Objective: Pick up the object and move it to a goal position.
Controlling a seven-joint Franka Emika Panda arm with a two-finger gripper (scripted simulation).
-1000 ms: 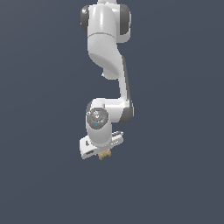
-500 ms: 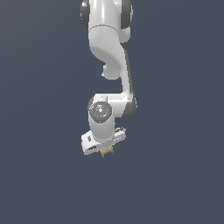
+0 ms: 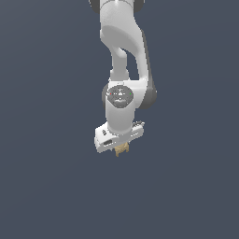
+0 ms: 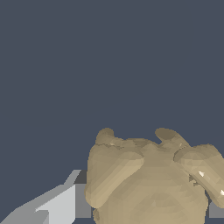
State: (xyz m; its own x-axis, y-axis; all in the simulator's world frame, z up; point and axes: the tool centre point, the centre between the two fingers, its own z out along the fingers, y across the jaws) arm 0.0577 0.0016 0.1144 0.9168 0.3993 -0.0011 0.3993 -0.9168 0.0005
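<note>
**Still aloft: toy figure rides in the tool**

Here the tan animal figure point(image 3: 122, 149) sits directly beneath the white tool point(image 3: 120, 145), pinched between its fingers point(image 4: 57, 203) and fully off any surface; the goal position is not visible.

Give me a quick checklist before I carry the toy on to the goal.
1. Toy in the gripper: ok, it sits right under the white hand.
2. Fingers against the toy: ok, one grey finger touches its side in the wrist view.
3. Toy off any surface: ok, nothing is beneath it in the exterior view.
4. Goal marker in sight: not ok, neither view shows one.
5. Path free of other things: ok, none appear in either view.
</note>
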